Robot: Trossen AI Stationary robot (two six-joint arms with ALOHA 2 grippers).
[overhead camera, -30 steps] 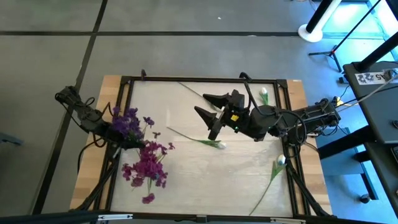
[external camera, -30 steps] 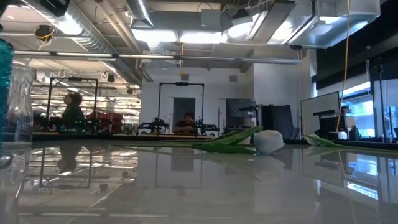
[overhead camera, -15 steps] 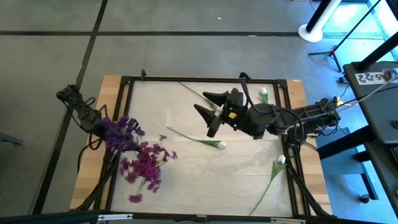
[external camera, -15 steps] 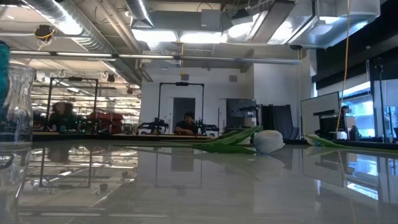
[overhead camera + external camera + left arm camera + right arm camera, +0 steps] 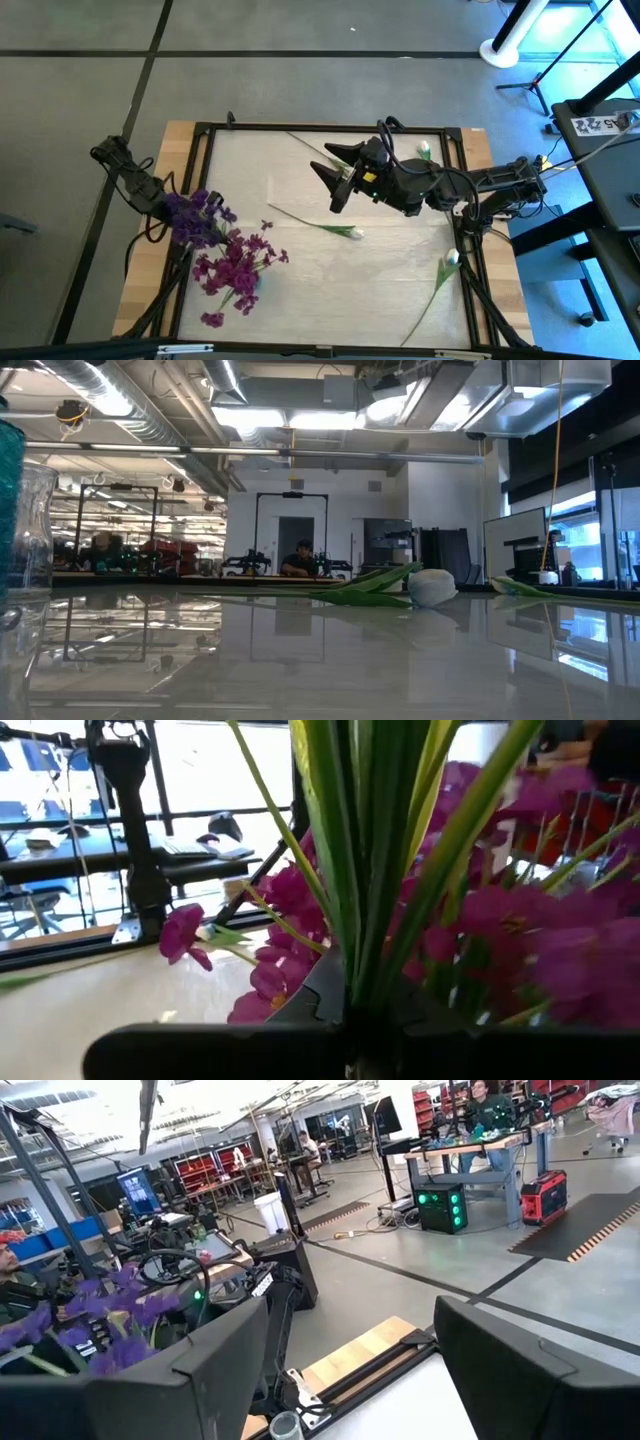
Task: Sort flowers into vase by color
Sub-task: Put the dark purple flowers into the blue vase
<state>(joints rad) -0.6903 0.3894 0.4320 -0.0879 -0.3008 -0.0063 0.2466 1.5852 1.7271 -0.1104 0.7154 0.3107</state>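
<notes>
Purple flowers in left claw, blooms toward table's near edge

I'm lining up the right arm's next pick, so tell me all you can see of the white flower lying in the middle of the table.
The white flower lies flat on the pale table, mid-table. It has a small closed white bud, tulip-like, on a long thin green stem with narrow green leaves hugging the bud; it looks artificial. From above, the stem runs up and left from the bud. Nothing touches it but the tabletop. The right gripper hovers open beyond it, not in contact.
</notes>
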